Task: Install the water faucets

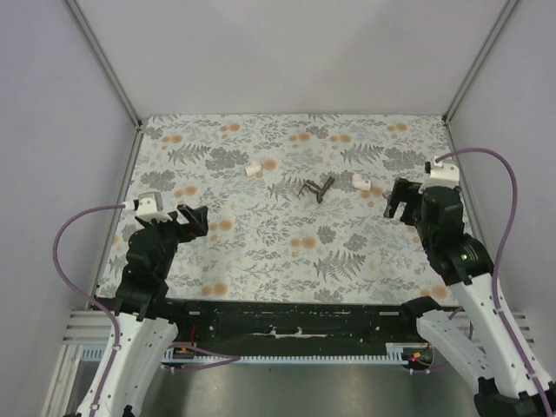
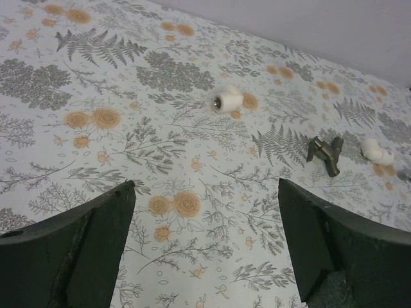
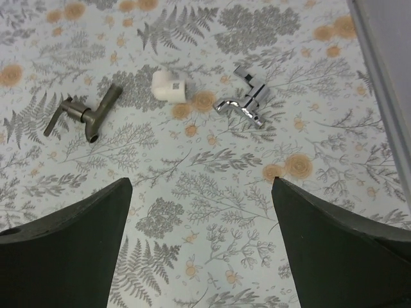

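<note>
Here, shiny chrome faucet, white fitting, dull bronze faucet

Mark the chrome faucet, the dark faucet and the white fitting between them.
chrome faucet [image 3: 246,102], right wrist view, middle of its shiny body
dark faucet [image 3: 87,116], right wrist view, body where handle and spout meet
white fitting [image 3: 170,87], right wrist view, its top face

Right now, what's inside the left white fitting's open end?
The white fitting shows a shiny grey ring in its mouth; the bore behind it is dark and cannot be seen.
</note>
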Robot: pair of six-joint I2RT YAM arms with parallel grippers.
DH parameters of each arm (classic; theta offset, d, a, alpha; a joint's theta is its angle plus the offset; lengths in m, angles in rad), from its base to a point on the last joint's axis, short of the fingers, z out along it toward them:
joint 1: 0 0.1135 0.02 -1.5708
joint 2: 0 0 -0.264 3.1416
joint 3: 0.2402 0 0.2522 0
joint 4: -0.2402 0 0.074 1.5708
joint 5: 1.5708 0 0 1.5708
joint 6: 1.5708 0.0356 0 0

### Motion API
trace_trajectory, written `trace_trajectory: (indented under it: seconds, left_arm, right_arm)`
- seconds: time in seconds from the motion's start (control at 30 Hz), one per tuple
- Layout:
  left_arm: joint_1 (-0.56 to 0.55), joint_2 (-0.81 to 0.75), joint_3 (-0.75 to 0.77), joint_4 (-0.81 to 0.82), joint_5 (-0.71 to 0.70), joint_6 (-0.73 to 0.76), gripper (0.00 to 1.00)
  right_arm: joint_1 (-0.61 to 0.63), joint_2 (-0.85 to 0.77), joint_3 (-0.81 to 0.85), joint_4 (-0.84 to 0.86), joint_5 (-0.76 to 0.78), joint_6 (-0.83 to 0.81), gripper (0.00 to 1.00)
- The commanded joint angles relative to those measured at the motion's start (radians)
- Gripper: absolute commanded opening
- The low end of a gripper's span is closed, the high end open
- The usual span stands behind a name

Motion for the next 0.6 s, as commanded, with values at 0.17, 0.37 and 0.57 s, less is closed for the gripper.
trace_trajectory:
  seconds: [0.17,0.37,0.57]
  left_arm:
    - [-0.2,-0.085,0.028,-0.051,-0.123,-0.027,0.96]
    - [-0.292,-0.152,0.03,-0.071,-0.173,-0.03,0.96]
    - [-0.323,-0.148,0.028,-0.061,-0.169,-0.033,0.96]
  right_arm:
    - [-0.001,0.484,0.313,-0.242,-0.269,0.171,0.98]
    - [-0.004,0.634,0.382,-0.269,-0.167,0.225,0.98]
    - [-0.042,0.79,0.454,-0.282,-0.096,0.216,0.98]
